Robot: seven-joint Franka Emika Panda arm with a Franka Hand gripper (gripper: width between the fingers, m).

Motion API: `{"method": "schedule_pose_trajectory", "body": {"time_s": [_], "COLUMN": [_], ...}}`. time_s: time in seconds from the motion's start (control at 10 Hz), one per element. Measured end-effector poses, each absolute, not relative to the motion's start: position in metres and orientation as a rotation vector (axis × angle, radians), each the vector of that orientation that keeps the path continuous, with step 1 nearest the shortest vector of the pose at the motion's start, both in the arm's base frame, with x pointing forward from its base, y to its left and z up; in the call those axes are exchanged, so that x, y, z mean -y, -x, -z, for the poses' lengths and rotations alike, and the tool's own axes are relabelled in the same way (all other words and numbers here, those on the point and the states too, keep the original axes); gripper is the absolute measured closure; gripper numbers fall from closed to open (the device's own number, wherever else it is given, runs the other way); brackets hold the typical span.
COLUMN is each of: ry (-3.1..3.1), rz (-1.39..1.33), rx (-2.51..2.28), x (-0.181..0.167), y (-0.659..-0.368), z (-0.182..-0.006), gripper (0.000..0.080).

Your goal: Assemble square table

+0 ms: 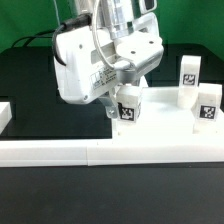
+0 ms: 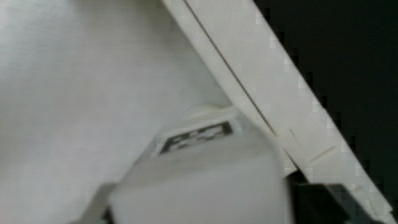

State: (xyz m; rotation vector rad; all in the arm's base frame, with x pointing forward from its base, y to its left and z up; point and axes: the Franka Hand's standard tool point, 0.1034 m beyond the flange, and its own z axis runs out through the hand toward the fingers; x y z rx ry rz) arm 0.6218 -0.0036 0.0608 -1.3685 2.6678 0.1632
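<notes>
1. Three short white legs stand upright on the white tabletop slab (image 1: 165, 140) in the exterior view: one under the arm (image 1: 128, 108), one further back toward the exterior view's right (image 1: 188, 80), and one nearer the right edge (image 1: 208, 110). Each carries a black-and-white tag on its side.
2. One white Franka arm (image 1: 85, 65) reaches down from the top of the exterior view, its wrist housing filling the middle of the frame above a black table (image 1: 30, 80).
3. One gripper (image 1: 127, 97) sits directly over the leg under the arm; its fingers appear to come down on either side of that leg's top (the contact itself is blurred and hidden by the housing), so I cannot tell whether the pincer is clamped on the leg or merely around it.
4. Two long white border rails show: one (image 1: 60, 152) runs along the front of the slab, touching or just beside it, and a short end of another (image 1: 5, 113) is at the exterior view's left edge.
5. One leg tag (image 2: 199, 135) appears in the wrist view, seen close and blurred, on a pale leg face. Beside it a long white edge (image 2: 267, 90) runs diagonally against black ground (whether it is slab or rail I cannot tell).
6. No fourth leg can be picked out with certainty in either view.
</notes>
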Motion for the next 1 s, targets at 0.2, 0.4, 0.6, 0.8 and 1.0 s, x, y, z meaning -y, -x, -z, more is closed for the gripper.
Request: {"method": "schedule_pose_trajectory", "body": {"time_s": [0.2, 0.4, 0.6, 0.8, 1.0], "ry": [1.381, 1.393, 1.402, 1.413, 1.417], "rz": [-0.16, -0.165, -0.211, -0.194, -0.194], "rx": [-2.641, -2.587, -2.553, -2.556, -2.554], "x": [-0.008, -0.022, -0.029, -0.028, -0.028], "y": [-0.623, -0.619, -0.626, -0.624, -0.624], "z": [-0.075, -0.113, -0.149, -0.137, -0.137], "gripper": [0.0284, 0.0158, 0.0151, 0.0151, 0.0151]}}
